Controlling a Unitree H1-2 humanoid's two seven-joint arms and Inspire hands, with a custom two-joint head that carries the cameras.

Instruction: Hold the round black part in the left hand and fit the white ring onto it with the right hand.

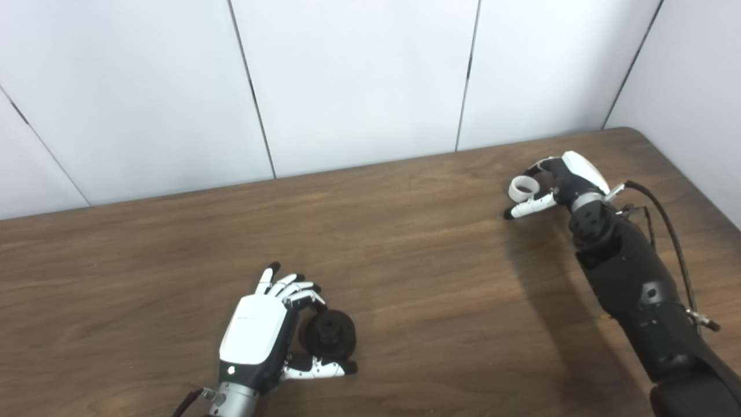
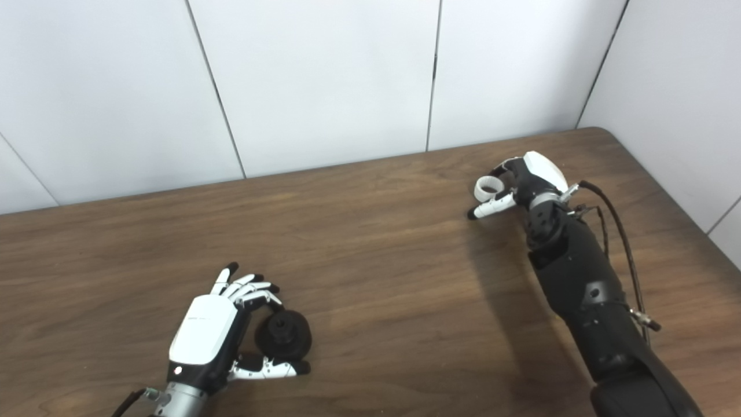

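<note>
Now we have the round black part [image 1: 330, 335] cupped between the fingers and thumb of our left hand [image 1: 267, 336] near the table's front, hub facing up; our right hand [image 2: 521, 182], pinching the white ring [image 1: 523, 188], sits well apart, far right and farther back

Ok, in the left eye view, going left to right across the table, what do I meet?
Left robot hand → round black part in its grasp → bare stretch of wooden table → white ring → right robot hand holding the ring.
</note>
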